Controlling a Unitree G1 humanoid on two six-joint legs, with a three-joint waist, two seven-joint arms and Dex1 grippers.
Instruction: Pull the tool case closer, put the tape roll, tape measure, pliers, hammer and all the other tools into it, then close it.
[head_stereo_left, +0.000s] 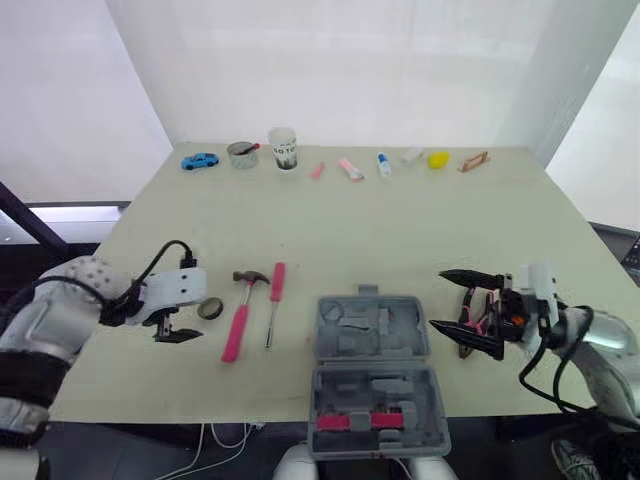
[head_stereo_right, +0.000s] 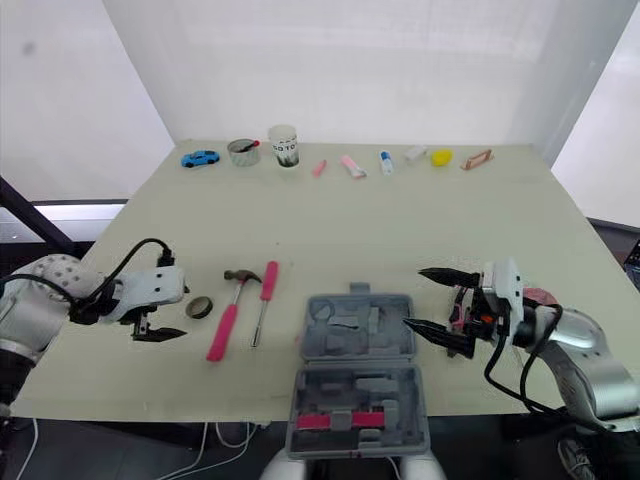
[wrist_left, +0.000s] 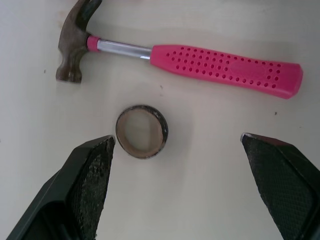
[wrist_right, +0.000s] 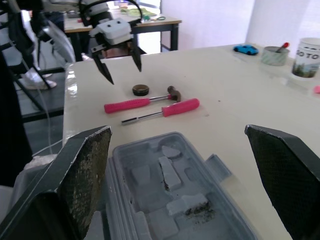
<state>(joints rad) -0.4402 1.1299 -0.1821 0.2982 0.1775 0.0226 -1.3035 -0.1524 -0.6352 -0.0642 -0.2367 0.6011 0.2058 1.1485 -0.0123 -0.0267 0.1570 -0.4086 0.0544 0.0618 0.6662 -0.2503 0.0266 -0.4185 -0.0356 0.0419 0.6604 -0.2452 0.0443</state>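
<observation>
Tool case (head_stereo_left: 368, 345): open, at the near tabletop (head_stereo_left: 400, 230) edge, centre.
Left jaws: spread, just beside tape roll (wrist_left: 142, 131).
Right jaws: spread, empty, right of case.
Near roll: hammer (wrist_left: 180, 57), screwdriver (head_stereo_left: 275, 300).
Far edge: toy car (head_stereo_left: 200, 160), cup (head_stereo_left: 284, 148).

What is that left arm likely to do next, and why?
Probably lower the left end effector and shift it slightly sideways to centre the tape roll, then close. Its fingers are open, the roll lies on the table between them, nearer one finger, and the tool case lies open.
</observation>
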